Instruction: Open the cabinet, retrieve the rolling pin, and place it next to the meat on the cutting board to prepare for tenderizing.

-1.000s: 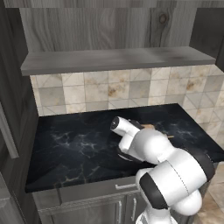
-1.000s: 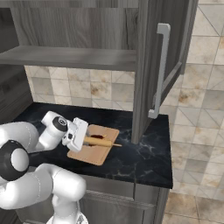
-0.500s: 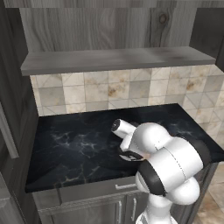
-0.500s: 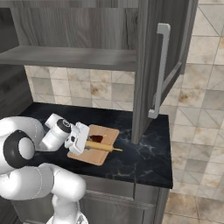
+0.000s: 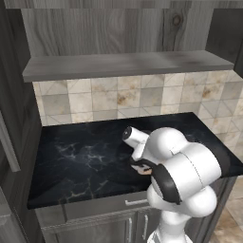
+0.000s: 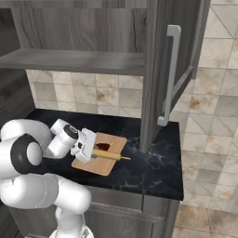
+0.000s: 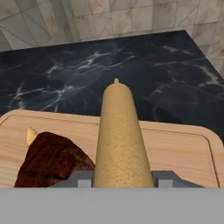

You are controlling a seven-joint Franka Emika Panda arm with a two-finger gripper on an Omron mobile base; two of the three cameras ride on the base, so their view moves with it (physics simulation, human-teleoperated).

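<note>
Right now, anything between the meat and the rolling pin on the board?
Nothing. In the hand view the meat lies right beside the rolling pin held in the claw, with just a sliver of bare cutting board showing between them higher up.

Black marble-veined counter (image 6: 153, 167) runs below tiled backsplash. Cutting board (image 6: 110, 160) lies flat directly on counter, near front edge, at roughly 9 o'clock from open cabinet door's lower corner. Board corners rounded, grooved border visible in hand view (image 7: 183, 146). Remaining counter surface bare dark stone (image 5: 80, 161).
</note>
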